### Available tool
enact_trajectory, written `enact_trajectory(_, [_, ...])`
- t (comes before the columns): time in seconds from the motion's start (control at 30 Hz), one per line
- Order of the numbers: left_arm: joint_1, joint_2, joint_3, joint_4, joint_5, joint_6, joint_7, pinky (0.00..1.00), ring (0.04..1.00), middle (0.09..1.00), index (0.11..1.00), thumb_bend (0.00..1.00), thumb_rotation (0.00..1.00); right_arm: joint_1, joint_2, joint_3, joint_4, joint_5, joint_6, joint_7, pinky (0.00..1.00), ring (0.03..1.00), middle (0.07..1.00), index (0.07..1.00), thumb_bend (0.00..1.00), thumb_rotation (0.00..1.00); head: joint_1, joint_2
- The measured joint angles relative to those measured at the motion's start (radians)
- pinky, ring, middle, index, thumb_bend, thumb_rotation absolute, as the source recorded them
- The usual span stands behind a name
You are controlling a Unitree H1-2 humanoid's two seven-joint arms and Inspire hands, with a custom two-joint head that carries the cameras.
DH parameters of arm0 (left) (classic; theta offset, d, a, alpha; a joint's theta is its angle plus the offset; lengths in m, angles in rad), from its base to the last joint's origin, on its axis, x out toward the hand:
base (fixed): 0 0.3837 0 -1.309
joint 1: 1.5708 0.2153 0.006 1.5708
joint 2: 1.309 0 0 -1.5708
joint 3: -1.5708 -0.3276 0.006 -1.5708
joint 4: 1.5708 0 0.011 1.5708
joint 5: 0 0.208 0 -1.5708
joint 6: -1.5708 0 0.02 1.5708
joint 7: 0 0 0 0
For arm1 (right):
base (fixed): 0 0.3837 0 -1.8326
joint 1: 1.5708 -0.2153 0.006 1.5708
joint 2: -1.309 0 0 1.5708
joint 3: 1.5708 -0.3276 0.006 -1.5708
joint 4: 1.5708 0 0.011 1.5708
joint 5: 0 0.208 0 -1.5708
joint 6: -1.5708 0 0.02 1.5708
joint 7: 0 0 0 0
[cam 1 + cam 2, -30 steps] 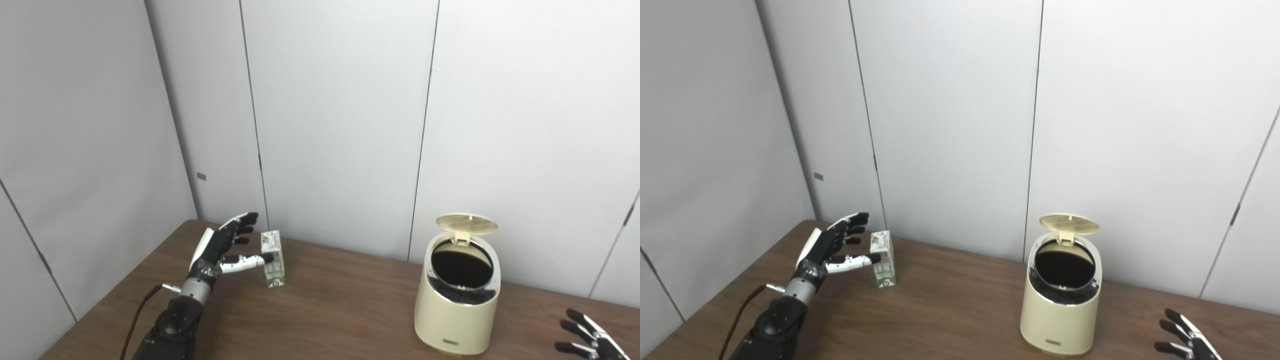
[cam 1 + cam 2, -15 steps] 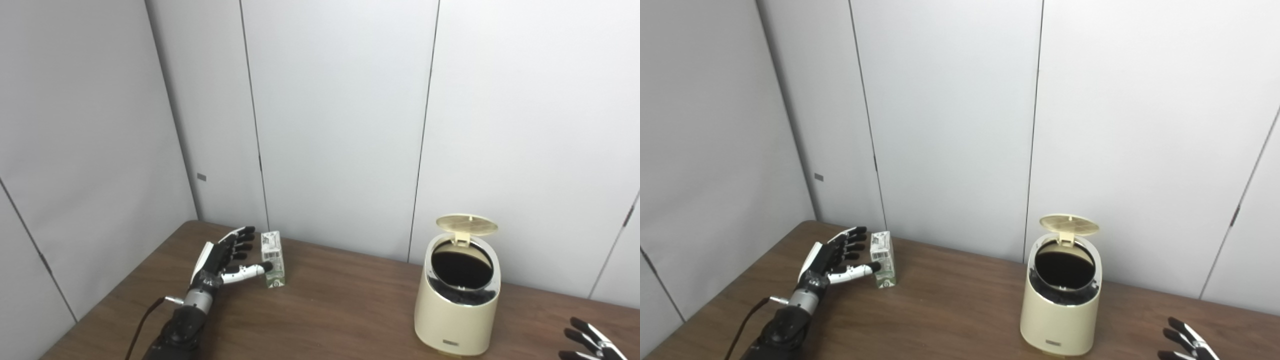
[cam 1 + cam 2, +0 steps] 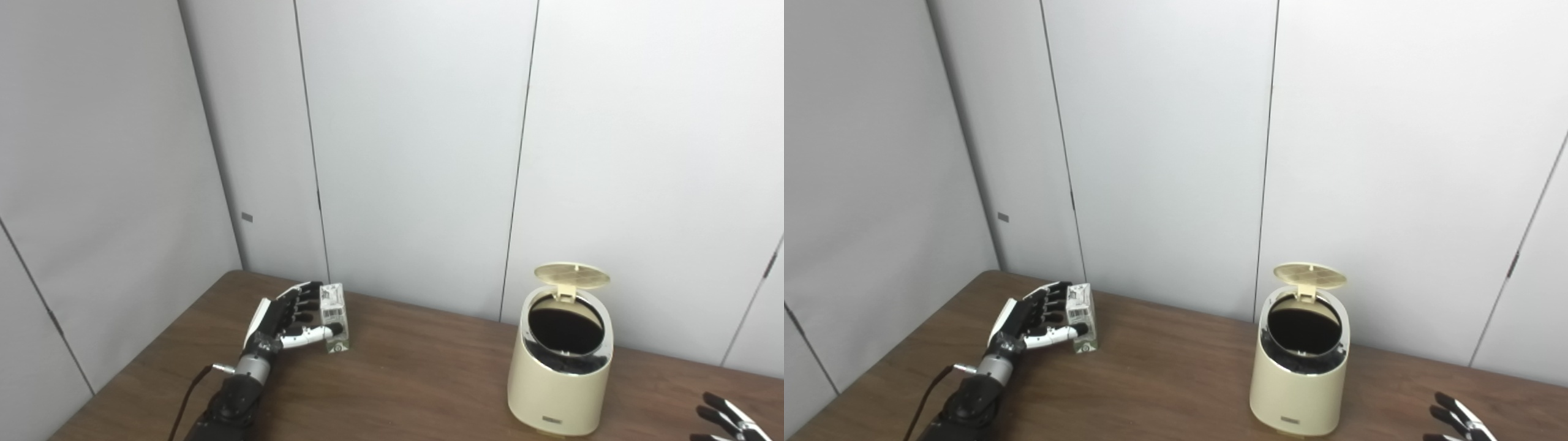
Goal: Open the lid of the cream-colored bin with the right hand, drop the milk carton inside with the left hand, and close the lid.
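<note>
The cream-colored bin (image 3: 560, 373) stands on the brown table (image 3: 416, 392) at the right, its round lid (image 3: 572, 275) tipped up and the dark inside showing. The small white and green milk carton (image 3: 334, 317) stands upright at the back left. My left hand (image 3: 285, 320) is open right beside the carton's left side, thumb across its front and fingers at its upper edge; I cannot tell if they touch. My right hand (image 3: 729, 422) is open at the bottom right corner, fingers spread, mostly cut off by the frame, well right of the bin.
Grey wall panels (image 3: 416, 153) rise right behind the table's back edge and along its left side. A black cable (image 3: 184, 404) runs along my left forearm. The carton stands close to the back wall.
My left hand has lowered and moved right up against the carton, fingers still apart. My right hand has drawn back toward the bottom right corner. Bin and lid have not moved.
</note>
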Motion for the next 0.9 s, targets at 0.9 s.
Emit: enact_trajectory(0.9, [-0.029, -0.063, -0.006, 0.024, 0.012, -0.001, 0.162, 0.43, 0.504, 0.557, 0.493, 0.51, 0.06, 0.012, -0.004, -0.006, -0.027, -0.009, 0.024, 0.0, 0.54, 0.764, 0.874, 0.894, 0.9, 0.47, -0.008, 0.017])
